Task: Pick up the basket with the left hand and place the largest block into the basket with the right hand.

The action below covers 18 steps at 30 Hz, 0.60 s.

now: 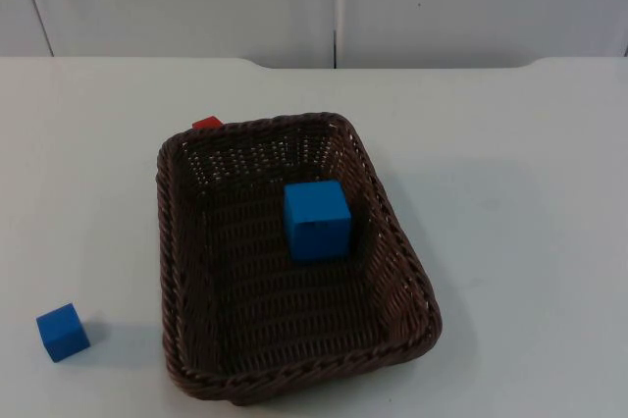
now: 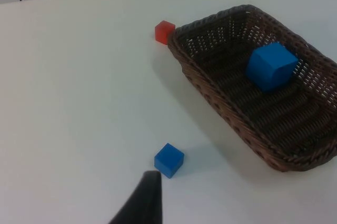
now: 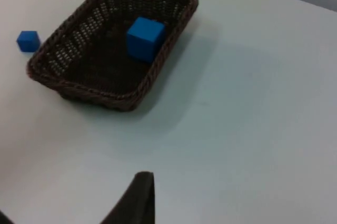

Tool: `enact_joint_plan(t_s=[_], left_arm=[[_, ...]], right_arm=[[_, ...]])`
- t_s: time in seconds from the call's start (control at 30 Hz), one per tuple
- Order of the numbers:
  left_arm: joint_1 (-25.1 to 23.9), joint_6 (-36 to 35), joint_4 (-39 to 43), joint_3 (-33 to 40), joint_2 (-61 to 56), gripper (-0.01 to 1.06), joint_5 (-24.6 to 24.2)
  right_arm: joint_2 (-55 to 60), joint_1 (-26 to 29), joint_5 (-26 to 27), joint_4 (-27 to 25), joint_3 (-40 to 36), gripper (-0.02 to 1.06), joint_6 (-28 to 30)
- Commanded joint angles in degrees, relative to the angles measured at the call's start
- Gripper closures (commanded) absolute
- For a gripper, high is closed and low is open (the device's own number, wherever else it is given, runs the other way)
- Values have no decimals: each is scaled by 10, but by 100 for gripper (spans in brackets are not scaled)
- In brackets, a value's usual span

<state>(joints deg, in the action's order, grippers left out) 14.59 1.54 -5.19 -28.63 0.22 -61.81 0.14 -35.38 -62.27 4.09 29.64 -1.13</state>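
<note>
No text, label, brand, number or sign can be read anywhere: the basket, the big blue block, the small blue block, the red block, the tabletop and the wall all bear plain, unmarked surfaces

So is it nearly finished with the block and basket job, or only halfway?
It looks nearly finished. The largest blue block already sits inside the brown basket, which rests on the white table. The small blue block and the red block lie outside, on the table. Neither tool holds anything, and both arms look withdrawn, so nothing obvious is left.
</note>
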Motion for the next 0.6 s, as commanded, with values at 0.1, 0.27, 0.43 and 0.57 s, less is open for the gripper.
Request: enact_joint_plan(t_s=[0.1,0.27,0.43,0.57], left_arm=[[0,-3,1,3,-2,0,3],[0,-3,1,3,-2,0,3],[0,-3,1,3,-2,0,3],[0,-3,1,3,-2,0,3]], right_arm=[[-1,103,5,-3,-2,-1,0],[-1,172,5,-3,-2,-1,0],[-1,233,5,-3,-2,-1,0],[-1,285,5,-3,-2,-1,0]])
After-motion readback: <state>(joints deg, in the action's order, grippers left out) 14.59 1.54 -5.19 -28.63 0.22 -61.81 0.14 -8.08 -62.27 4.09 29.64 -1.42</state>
